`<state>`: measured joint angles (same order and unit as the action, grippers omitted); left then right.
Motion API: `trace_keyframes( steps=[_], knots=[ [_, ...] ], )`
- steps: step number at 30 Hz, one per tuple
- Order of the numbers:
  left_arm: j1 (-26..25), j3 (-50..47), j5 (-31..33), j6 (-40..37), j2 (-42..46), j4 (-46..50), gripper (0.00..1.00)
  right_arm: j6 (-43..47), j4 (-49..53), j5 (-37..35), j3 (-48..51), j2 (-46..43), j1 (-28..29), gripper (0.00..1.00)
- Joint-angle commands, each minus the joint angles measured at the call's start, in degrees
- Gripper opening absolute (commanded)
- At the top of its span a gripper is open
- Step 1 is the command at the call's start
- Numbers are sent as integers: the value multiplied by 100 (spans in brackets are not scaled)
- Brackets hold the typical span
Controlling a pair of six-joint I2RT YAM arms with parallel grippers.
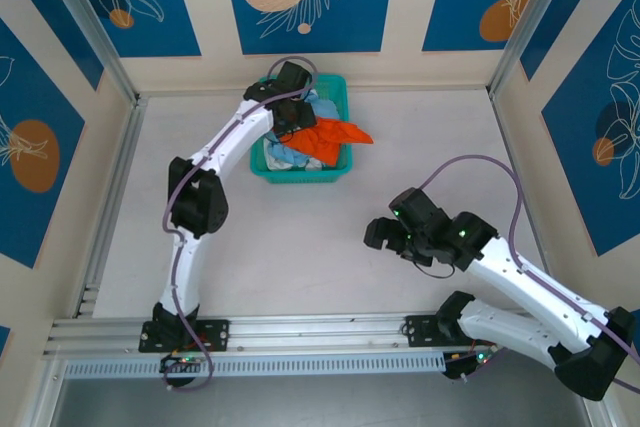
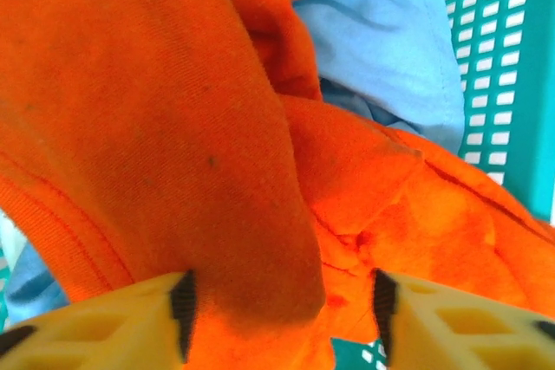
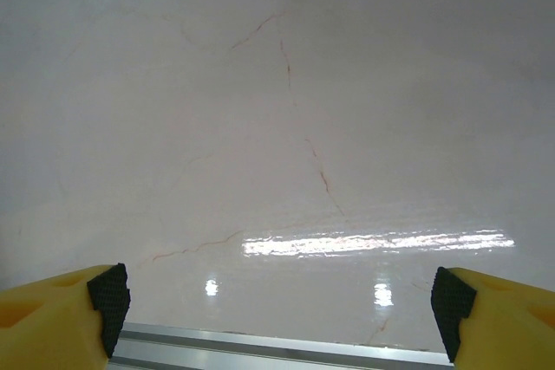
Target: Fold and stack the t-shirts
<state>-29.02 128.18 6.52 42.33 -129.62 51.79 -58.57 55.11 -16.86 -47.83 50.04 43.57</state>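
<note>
in the teal mesh basket (image 1: 300, 176) at the far side of the table (image 1: 300, 257), the left gripper (image 1: 292, 119) points down into the pile of shirts. in the left wrist view its jaws stand about half apart, and a raised fold of the orange t-shirt (image 2: 156, 127) sits between them; the left pad (image 2: 183, 305) touches the fold, while a small gap shows at the other pad, so the cloth is not pinched from both sides. the left arm reaches forward, bent at the elbow. the orange t-shirt (image 1: 335, 137) drapes over the basket's right rim, and the pale blue t-shirts (image 1: 284, 154) lie crumpled beneath and beside it. the right gripper (image 1: 381, 234) hangs spread wide above the bare table, grasping nothing, its arm folded low near its base.
</note>
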Motion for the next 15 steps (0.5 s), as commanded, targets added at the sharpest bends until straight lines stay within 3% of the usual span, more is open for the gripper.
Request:
trace_keyframes(
  steps=[1,8,15],
  knots=[
    [-22,360,-143,-228,-225,518,45,-201,297,-264,49,-219,55,92],
    [-22,639,-222,-383,-247,590,0,-265,377,-306,72,-353,68,92],
    [-25,836,-337,-591,368,350,0,-272,379,-393,79,-347,73,92]
  ],
)
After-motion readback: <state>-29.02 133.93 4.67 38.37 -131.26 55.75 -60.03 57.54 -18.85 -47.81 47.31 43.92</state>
